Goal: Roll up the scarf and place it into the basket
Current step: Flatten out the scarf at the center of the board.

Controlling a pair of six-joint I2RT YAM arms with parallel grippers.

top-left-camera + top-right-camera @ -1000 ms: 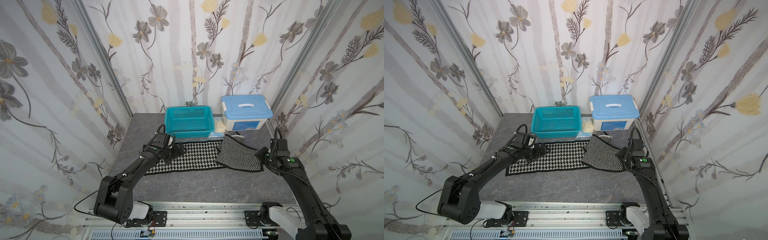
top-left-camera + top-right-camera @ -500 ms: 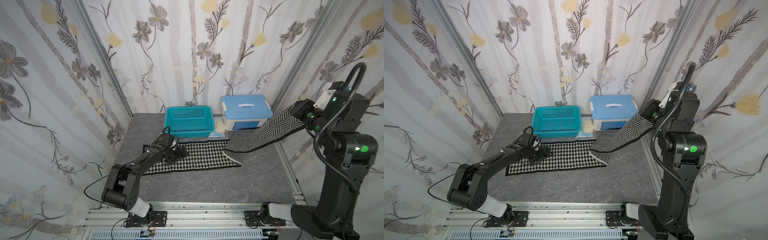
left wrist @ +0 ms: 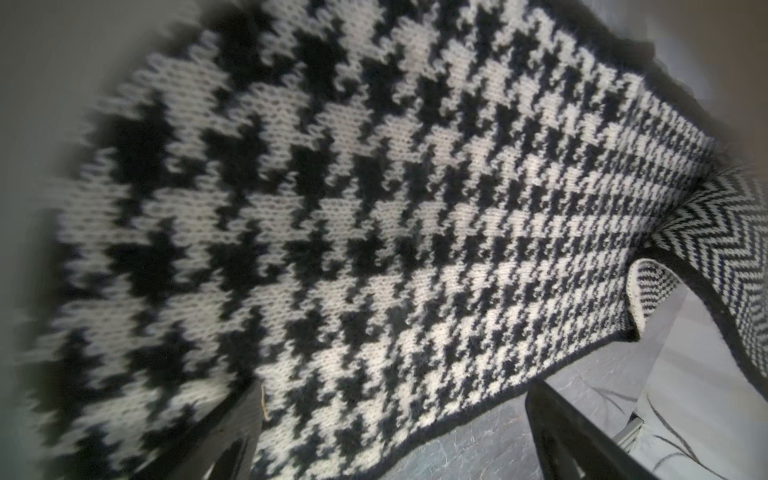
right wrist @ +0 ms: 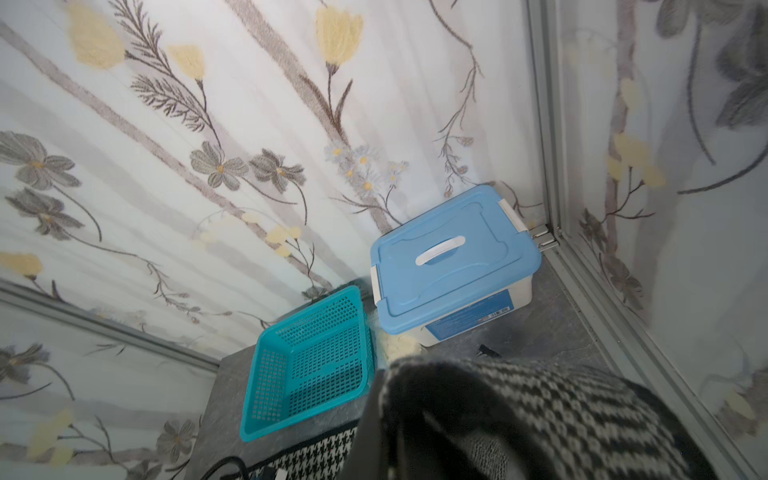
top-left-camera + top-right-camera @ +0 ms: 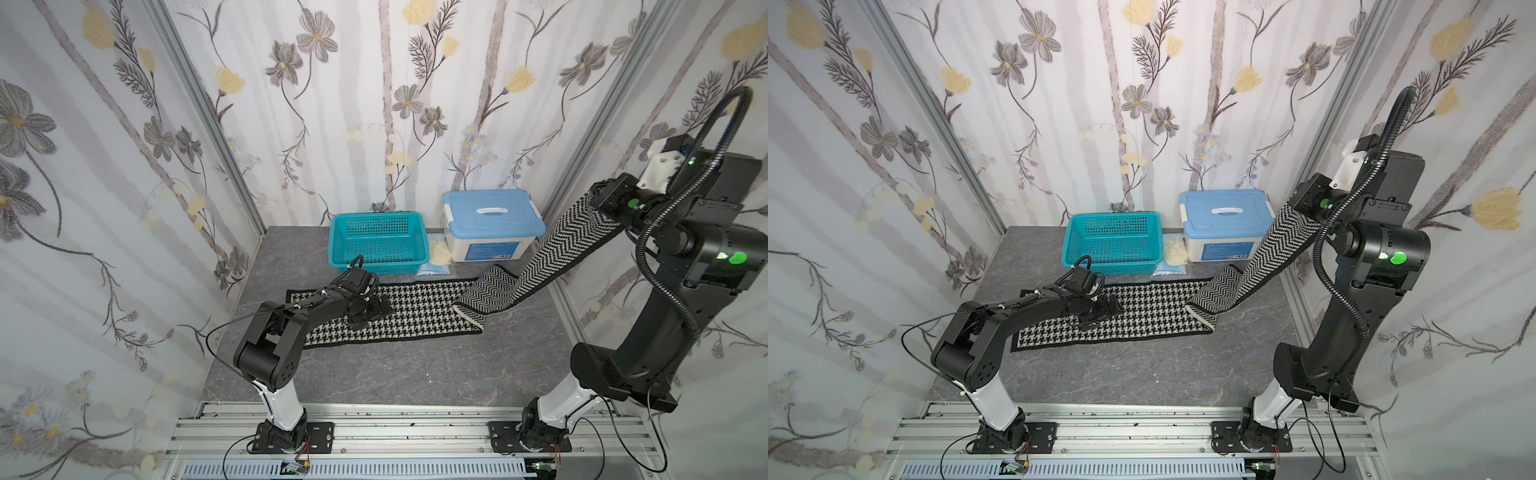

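Scarf [image 5: 415,309]: unrolled; houndstooth length flat across the table [image 5: 374,374] centre, 9 toward 3 o'clock; herringbone end lifted toward 2 o'clock.
Right gripper [image 5: 596,198]: clamped on that raised end, high up.
Left gripper [image 5: 376,309]: jaws spread wide, low over the flat part.
Basket [image 5: 399,259]: 12 o'clock, empty.
Progress: no roll begun; rolling and placing both remain, I'd judge.
Left wrist view: hem running between the spread fingers [image 3: 557,432].
Right wrist view: basket's bare floor; blue-lidded box [image 4: 453,266] just beside, 1 o'clock.
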